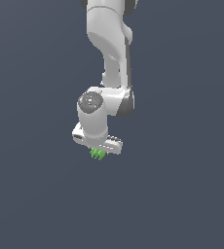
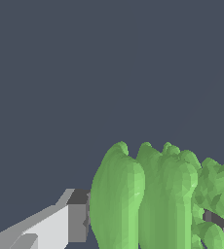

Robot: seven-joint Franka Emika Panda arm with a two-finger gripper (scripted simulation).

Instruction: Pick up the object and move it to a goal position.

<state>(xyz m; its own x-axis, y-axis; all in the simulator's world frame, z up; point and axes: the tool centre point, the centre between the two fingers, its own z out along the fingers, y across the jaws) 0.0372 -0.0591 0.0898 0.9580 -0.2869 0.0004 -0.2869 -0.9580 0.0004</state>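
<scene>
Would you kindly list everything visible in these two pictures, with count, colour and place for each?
green lump: one, bright green, ridged and spiky-looking, directly under the claw in the exterior view; in the wrist view it sits between the fingers.
background: plain dark blue-grey in both views; no table edge or goal marker shows.
arm: one, white with dark grey joints, coming down from the top of the exterior view.
claw: one, white, at the arm's lower end; one light grey finger shows against the lump's side, and the claw appears to be closed on the lump.
</scene>
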